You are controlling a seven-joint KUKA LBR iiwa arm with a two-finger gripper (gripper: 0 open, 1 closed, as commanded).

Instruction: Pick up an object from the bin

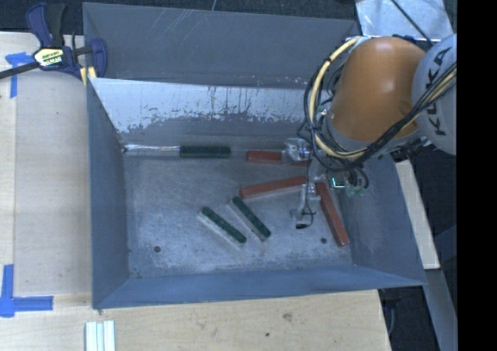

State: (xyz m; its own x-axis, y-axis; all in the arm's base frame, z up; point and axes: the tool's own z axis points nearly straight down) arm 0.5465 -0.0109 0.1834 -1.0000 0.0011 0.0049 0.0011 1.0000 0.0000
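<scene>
My gripper (305,216) hangs low over the right part of the bin floor, below the orange dome. It is just off the right end of a red-brown stick (272,188) that lies slanted across the middle. A second red-brown stick (335,219) lies steeply just to the gripper's right, along the right wall. Nothing shows in the gripper. To its left lies a dark green stick (251,217), with another dark green stick (223,226) on a pale strip beside it.
Along the back wall lie a long dark green stick (206,152) with a clear end and a short red-brown piece (265,157). The arm and its cables cover the bin's right back corner. The front left part of the floor is bare.
</scene>
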